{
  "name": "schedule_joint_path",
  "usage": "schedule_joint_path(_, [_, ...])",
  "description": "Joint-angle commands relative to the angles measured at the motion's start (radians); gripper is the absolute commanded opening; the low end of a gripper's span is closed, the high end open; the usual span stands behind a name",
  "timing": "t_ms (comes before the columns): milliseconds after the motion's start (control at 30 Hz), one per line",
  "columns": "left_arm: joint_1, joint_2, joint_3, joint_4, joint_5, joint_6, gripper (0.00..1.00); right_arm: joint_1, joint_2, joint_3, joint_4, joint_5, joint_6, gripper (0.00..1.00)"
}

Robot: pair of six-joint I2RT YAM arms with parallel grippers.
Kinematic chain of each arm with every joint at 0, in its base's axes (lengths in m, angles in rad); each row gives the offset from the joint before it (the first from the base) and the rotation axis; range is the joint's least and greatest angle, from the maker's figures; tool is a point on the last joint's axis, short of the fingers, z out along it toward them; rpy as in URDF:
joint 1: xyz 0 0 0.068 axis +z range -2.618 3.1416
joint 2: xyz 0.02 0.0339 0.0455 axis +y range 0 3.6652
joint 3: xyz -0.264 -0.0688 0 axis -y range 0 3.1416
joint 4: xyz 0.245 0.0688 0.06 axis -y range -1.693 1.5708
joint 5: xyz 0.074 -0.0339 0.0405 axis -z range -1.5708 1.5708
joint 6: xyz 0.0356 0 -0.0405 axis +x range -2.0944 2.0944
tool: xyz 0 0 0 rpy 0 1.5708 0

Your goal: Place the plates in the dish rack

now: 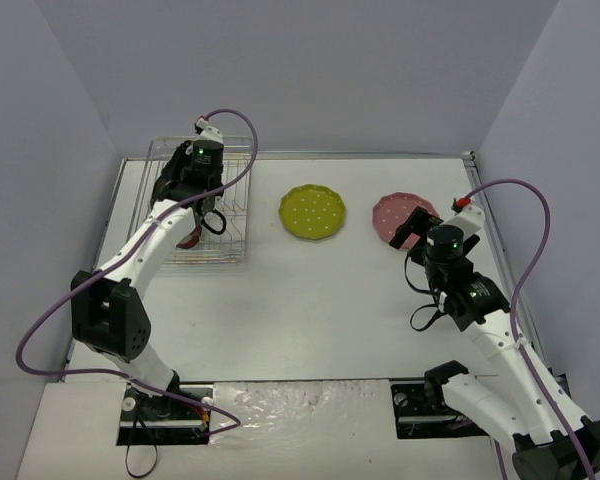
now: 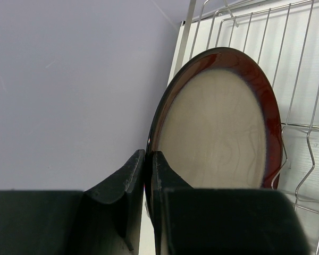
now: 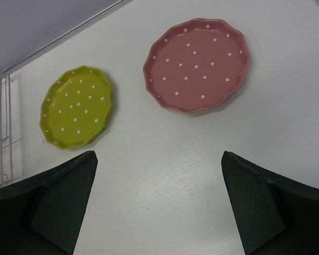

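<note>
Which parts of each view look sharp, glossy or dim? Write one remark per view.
Top external: even, soft light, only faint shadows on the table. Left wrist: red-rimmed plate shows gloss on its rim; left pincer, shut on it, is dark and soft. Right wrist: pink plate and yellow-green plate sharp; open right pincer underlit.

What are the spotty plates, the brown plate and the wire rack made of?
The pink plate and yellow-green plate look like glazed ceramic: smooth, slightly shiny, with moulded wavy rims, though plastic is possible. The brown-rimmed plate looks glazed ceramic too; its rim gleams. The dish rack is thin bright metal wire, silvery and shiny.
</note>
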Motion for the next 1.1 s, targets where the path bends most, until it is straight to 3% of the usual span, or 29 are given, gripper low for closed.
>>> schedule_joint_path(0, [0.001,-0.02,0.025,0.072,-0.085,0.028,0.0,-0.003,-0.01,-0.003,0.063,0.008,0.015,1.0])
schedule_joint_path(1067, [0.006,0.105,0.053,-0.022,-0.127,-0.059,0.0,-0.003,-0.015,0.007,0.062,-0.003,0.004,1.0])
